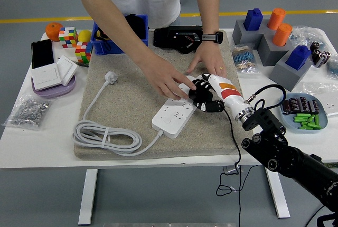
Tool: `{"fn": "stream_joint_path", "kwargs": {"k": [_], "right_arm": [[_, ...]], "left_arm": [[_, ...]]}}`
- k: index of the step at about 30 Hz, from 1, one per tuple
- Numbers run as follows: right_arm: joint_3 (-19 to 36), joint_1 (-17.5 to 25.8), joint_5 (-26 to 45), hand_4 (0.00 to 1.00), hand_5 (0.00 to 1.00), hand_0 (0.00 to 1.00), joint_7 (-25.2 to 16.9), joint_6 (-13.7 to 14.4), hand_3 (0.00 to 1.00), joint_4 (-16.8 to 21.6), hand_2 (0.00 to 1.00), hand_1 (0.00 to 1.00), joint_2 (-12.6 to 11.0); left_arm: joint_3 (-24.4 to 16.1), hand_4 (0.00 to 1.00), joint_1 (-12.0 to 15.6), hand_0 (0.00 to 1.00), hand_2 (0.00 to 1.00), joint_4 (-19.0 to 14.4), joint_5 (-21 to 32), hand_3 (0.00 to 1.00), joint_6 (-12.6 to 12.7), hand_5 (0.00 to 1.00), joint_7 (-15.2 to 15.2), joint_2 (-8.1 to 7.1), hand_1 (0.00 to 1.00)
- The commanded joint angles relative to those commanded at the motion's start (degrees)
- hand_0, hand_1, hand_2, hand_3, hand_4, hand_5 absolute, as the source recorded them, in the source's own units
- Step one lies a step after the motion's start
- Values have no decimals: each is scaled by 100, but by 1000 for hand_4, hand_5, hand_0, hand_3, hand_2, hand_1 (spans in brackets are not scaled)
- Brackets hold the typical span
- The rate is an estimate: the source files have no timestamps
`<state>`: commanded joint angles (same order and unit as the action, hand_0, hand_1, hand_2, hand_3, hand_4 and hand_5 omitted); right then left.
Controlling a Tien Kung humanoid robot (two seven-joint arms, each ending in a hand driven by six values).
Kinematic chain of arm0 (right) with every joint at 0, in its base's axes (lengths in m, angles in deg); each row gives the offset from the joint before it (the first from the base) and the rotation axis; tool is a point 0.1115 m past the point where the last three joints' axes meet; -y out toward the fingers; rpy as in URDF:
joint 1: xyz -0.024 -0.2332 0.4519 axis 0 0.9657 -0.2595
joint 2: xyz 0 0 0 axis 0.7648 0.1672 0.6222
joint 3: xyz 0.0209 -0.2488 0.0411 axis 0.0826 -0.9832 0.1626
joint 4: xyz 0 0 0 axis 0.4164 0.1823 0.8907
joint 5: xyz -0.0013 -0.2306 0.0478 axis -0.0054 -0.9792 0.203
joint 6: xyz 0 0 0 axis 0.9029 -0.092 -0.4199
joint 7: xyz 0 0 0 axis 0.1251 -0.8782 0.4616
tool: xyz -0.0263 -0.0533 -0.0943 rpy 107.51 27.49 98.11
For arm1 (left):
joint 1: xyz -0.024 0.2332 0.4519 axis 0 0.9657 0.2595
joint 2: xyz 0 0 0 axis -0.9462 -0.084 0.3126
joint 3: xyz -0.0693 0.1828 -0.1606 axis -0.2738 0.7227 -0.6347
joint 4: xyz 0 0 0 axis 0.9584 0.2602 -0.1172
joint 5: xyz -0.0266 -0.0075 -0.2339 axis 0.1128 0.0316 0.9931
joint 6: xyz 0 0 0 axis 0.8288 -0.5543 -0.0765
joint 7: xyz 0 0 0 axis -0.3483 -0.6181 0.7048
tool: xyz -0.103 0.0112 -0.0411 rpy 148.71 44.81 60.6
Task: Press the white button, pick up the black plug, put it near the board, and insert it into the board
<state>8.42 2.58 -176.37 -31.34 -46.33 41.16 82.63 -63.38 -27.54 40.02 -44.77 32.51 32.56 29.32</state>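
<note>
A white power strip (173,113) lies slantwise on the beige mat (127,105). Its cable is coiled (105,136) at the front left and ends in a white plug (110,77). My right hand (203,97) hovers on the strip's far end. Its black fingers are curled around a dark lump that looks like the black plug, hard to tell apart from the fingers. A person leans over from the far side. One of their hands (168,82) reaches onto the strip right beside my hand. Their other hand (208,60) lies flat on the mat just behind it.
On the far part of the mat stand a blue bin (138,26) and a black device (179,37). At the left are puzzle cubes (67,37), a phone (41,53), wall switches (53,73) and a bag of nuts (26,112). Grey blocks with pegs (274,39) and a blue tray (301,113) crowd the right.
</note>
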Motion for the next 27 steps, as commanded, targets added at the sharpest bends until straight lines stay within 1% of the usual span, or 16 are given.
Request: {"fn": "stream_joint_path", "kwargs": {"k": [27], "right_arm": [[-104, 53, 7, 805, 2, 505, -13, 13, 583, -3, 501, 475, 0]], "left_arm": [[7, 527, 38, 682, 656, 0, -38, 678, -14, 176, -15, -3, 675]]}}
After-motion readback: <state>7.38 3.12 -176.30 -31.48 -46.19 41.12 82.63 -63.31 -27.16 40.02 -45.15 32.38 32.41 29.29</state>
